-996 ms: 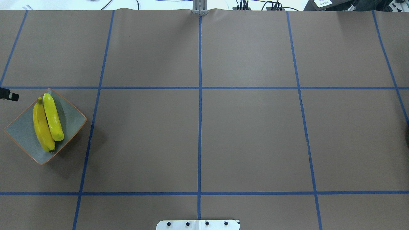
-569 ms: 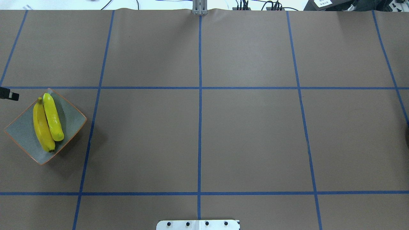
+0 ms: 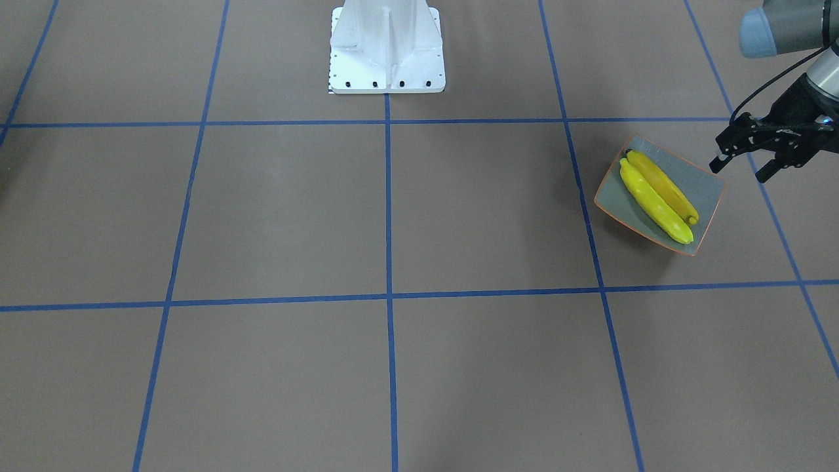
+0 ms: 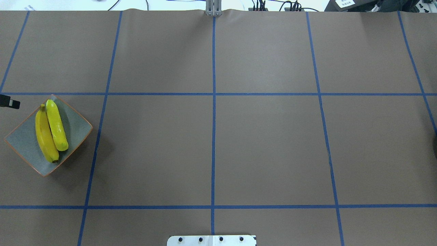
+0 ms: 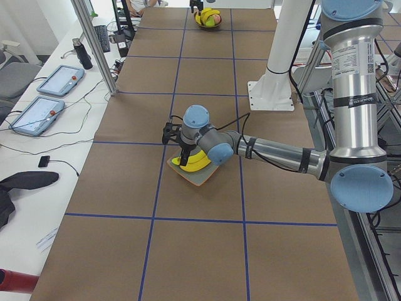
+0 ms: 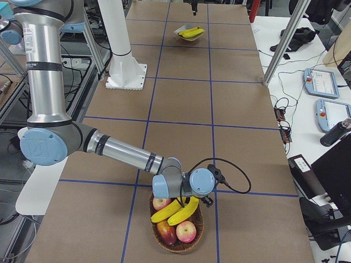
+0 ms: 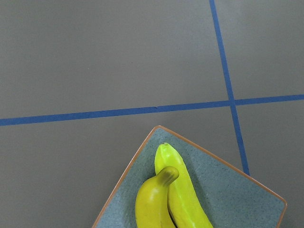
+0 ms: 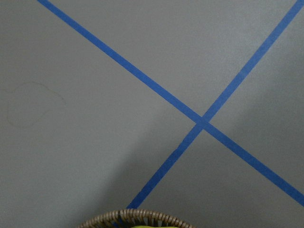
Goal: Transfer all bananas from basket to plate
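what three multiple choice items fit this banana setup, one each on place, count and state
1. Where on the table does the wicker basket stand? A) middle B) the robot's right end C) the robot's left end
2. How many bananas lie on the plate? A) one B) two C) four
3. The left tool is: A) open and empty B) shut on a banana C) shut on the plate's rim
Answers: 1 B, it sits nearest the exterior right camera; 2 B, two lie side by side; 3 A, it stands spread beside the plate, holding nothing.
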Robot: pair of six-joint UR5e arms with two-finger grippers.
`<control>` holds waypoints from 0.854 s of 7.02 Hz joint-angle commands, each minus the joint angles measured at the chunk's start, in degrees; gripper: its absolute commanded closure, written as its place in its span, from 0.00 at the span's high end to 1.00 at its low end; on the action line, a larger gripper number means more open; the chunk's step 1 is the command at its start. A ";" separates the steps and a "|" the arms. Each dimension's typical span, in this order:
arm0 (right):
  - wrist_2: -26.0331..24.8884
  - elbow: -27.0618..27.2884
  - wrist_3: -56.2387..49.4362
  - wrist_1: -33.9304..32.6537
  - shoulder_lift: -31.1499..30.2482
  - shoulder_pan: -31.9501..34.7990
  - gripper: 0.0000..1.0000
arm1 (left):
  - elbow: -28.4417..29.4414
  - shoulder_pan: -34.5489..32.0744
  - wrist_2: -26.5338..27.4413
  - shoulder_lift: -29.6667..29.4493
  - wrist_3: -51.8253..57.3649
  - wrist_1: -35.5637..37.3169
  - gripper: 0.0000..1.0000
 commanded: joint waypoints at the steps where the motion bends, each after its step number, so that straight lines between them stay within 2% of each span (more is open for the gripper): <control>1: -4.50 -0.09 -9.03 -7.80 2.84 0.09 1.00 | 0.00 0.03 0.00 0.00 0.03 0.00 1.00; 2: -6.53 -0.09 -11.43 -10.37 4.16 0.27 1.00 | 0.00 0.03 0.00 0.00 0.03 0.00 1.00; 4: -10.93 -0.36 -13.90 -11.01 4.18 -1.48 1.00 | 0.00 0.03 0.00 0.00 0.03 0.00 1.00; 6: -10.25 -0.18 -15.58 -15.47 4.09 -2.02 1.00 | 0.26 -0.06 0.00 0.44 0.20 -0.09 1.00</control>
